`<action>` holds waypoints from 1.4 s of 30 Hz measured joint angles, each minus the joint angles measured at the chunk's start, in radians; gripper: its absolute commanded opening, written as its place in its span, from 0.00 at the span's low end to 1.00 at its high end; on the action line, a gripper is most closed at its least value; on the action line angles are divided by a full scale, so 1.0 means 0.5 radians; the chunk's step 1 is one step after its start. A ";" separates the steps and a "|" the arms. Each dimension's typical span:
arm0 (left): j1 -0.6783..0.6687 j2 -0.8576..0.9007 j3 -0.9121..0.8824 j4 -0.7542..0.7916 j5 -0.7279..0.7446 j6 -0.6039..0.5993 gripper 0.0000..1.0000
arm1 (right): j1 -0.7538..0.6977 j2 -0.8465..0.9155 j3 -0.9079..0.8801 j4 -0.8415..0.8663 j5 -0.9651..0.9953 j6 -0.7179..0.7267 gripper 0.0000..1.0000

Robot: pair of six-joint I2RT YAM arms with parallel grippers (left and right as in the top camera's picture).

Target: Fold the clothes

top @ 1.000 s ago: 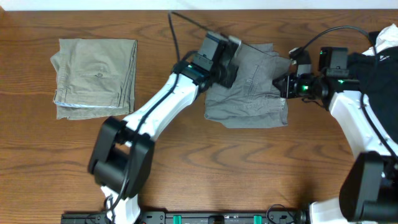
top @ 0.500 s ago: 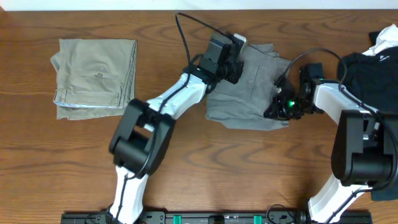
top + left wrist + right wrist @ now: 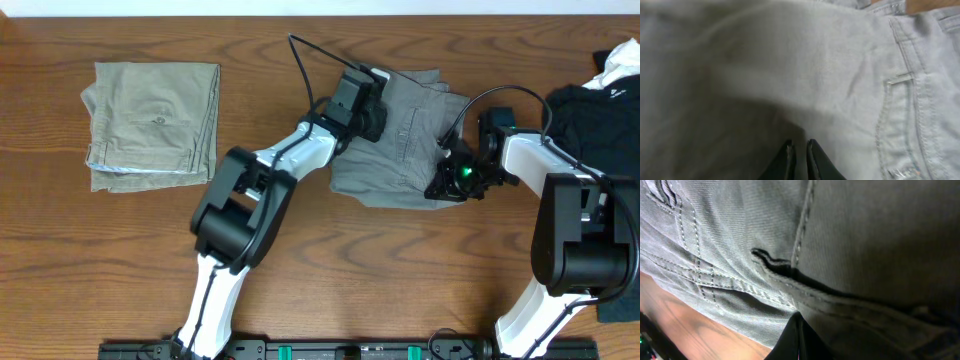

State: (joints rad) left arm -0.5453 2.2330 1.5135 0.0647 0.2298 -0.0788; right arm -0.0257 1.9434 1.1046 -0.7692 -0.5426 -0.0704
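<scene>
The clothes (image 3: 405, 150), a wrinkled grey garment with stitched seams, lie folded at the table's middle back. My left gripper (image 3: 377, 100) rests on their far left part. In the left wrist view the left gripper (image 3: 800, 150) shows its tips a narrow slit apart against the clothes (image 3: 815, 65), with nothing seen between them. My right gripper (image 3: 446, 182) is at the clothes' near right corner. In the right wrist view the right gripper (image 3: 799, 326) is shut, its tips touching the hem of the clothes (image 3: 740, 245) beside bare wood.
Folded khaki trousers (image 3: 150, 125) lie at the far left. A black garment (image 3: 600, 130) with a white piece (image 3: 620, 65) is heaped at the right edge. The left arm crosses the brown wooden table (image 3: 400, 290) diagonally.
My right gripper has moved down from the clothes' right edge to their near right corner. The left fingers have parted slightly and the left arm has shifted a little.
</scene>
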 measured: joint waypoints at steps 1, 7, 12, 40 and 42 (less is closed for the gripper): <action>0.005 -0.059 0.000 -0.060 -0.002 -0.001 0.12 | -0.001 -0.002 0.004 -0.008 -0.012 0.000 0.03; 0.049 -0.645 0.012 -0.521 -0.009 0.000 0.13 | -0.021 -0.150 0.127 -0.172 -0.049 -0.001 0.13; 0.047 -1.000 0.057 -0.919 -0.008 -0.010 0.13 | -0.127 -0.420 0.276 -0.135 0.089 0.073 0.37; -0.241 -0.318 -0.106 -1.564 -0.061 -0.419 0.08 | -0.365 -0.549 0.308 0.051 0.311 0.177 0.99; -0.220 -0.318 -0.106 -1.588 -0.156 -0.420 0.08 | -0.365 -0.549 0.308 0.051 0.311 0.177 0.99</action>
State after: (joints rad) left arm -0.6552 2.0739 1.4605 -0.7292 0.1520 -0.2890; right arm -0.2081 1.6688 1.2587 -0.7437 -0.3874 0.0181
